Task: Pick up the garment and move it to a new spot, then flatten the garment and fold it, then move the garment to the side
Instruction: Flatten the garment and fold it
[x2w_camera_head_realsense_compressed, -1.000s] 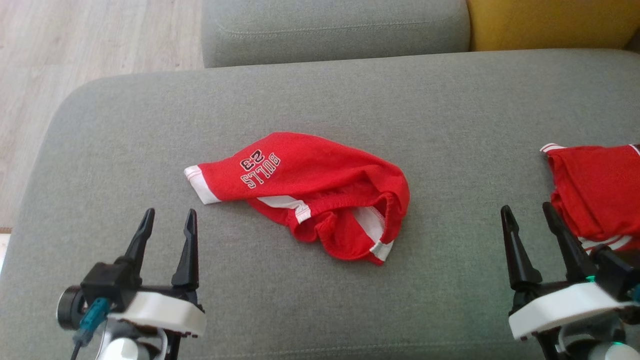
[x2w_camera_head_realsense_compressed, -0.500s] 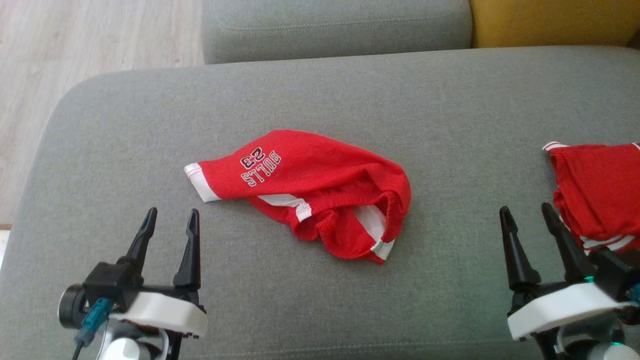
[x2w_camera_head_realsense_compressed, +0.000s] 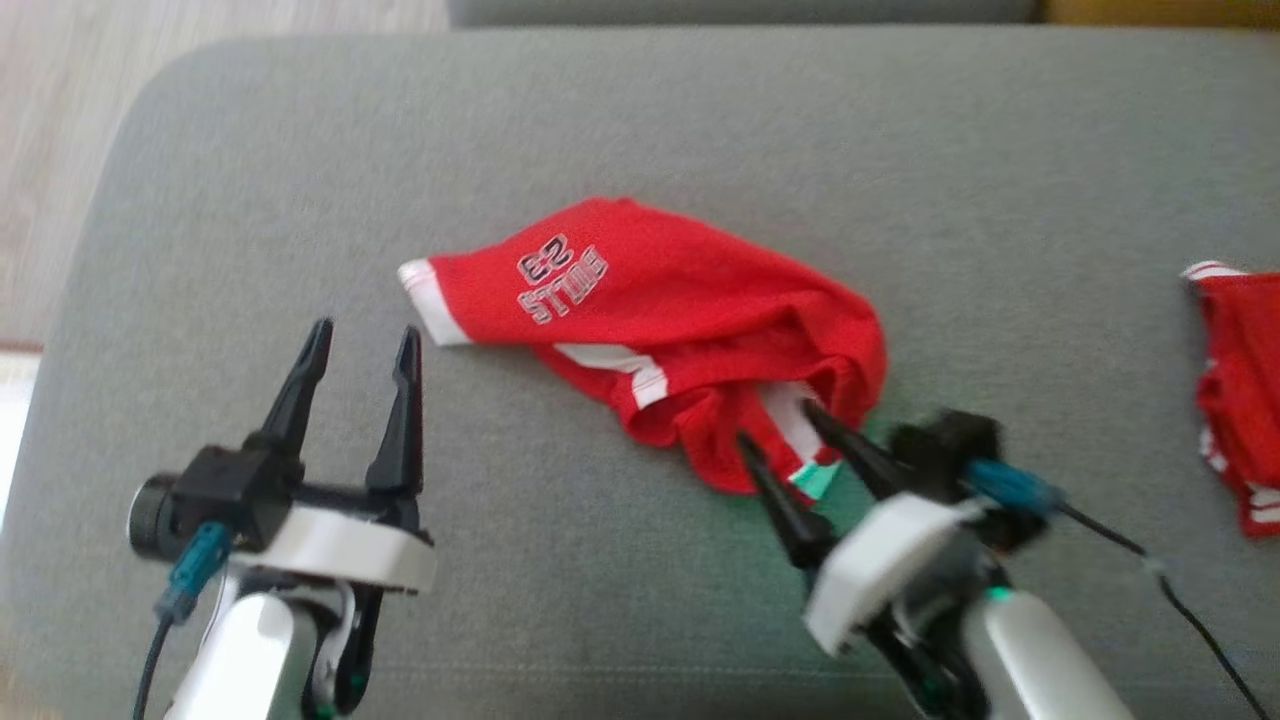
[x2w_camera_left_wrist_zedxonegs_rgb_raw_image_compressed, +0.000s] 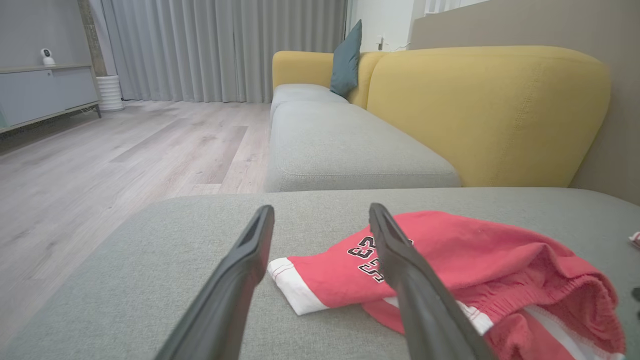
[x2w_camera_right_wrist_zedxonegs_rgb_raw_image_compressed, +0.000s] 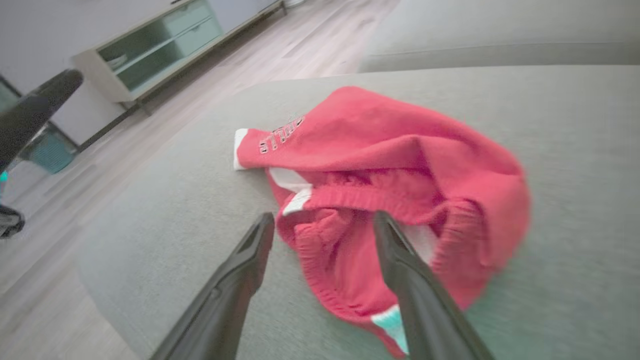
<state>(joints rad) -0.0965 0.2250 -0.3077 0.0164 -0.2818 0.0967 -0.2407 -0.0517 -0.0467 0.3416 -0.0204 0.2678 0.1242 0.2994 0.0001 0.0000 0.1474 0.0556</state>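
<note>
Here: red garment (x2w_camera_head_realsense_compressed: 690, 310) crumpled mid grey cushion (x2w_camera_head_realsense_compressed: 600, 110), waistband bunched toward robot. Right gripper (x2w_camera_head_realsense_compressed: 778, 425) at that bunched edge, jaws wide, nothing pinched; likely lining up thick fold for lift. Left gripper (x2w_camera_head_realsense_compressed: 364, 330) spread, empty, near white-hemmed leg, not touching. Second red garment (x2w_camera_head_realsense_compressed: 1240, 400) far right.

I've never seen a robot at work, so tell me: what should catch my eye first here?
A crumpled pair of red shorts with white trim lies in the middle of a grey sofa cushion. The right end effector stands open at the shorts' near edge, while the left end effector hangs open to the left, apart from the cloth. Another red garment lies at the cushion's right edge.
</note>
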